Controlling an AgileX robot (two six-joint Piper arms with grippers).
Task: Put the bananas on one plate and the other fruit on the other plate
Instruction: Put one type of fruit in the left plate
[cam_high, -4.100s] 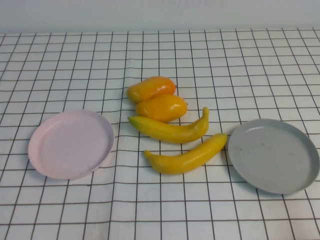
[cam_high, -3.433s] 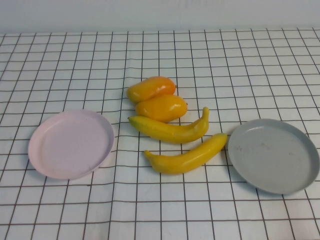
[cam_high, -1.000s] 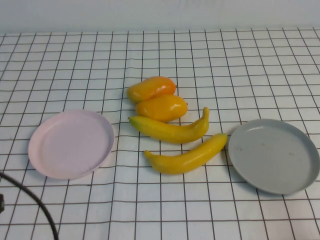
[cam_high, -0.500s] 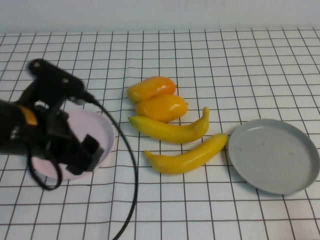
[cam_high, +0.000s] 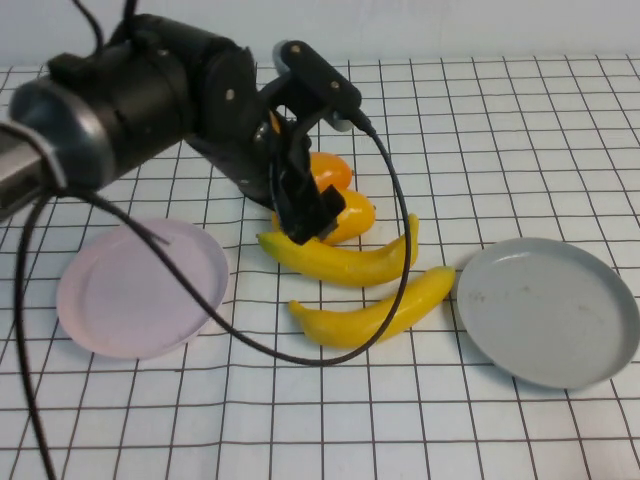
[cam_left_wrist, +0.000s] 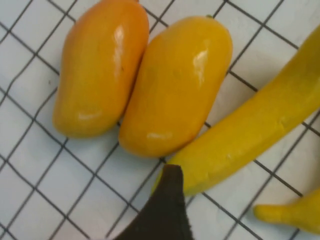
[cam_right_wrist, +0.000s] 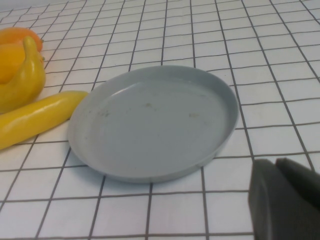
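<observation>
Two orange-yellow mangoes (cam_high: 352, 213) lie side by side mid-table, the far one (cam_high: 333, 170) partly hidden by my left arm. Two yellow bananas (cam_high: 345, 262) (cam_high: 375, 315) lie just in front of them. The pink plate (cam_high: 140, 290) is at the left and the grey plate (cam_high: 545, 310) at the right, both empty. My left gripper (cam_high: 308, 222) is open, hovering over the near mango (cam_left_wrist: 175, 85) and the far banana's end (cam_left_wrist: 250, 135); one dark finger (cam_left_wrist: 167, 205) shows. My right gripper (cam_right_wrist: 277, 167) is shut and empty beside the grey plate (cam_right_wrist: 150, 125), out of the high view.
A white cloth with a black grid (cam_high: 500, 130) covers the table. The left arm's black cable (cam_high: 300, 355) loops over the bananas and down to the front edge. The left arm's body (cam_high: 140, 100) fills the back left.
My left arm has swung in from the front left, passed over the pink plate and now hovers over the mangoes. The fruit and plates have not moved.
</observation>
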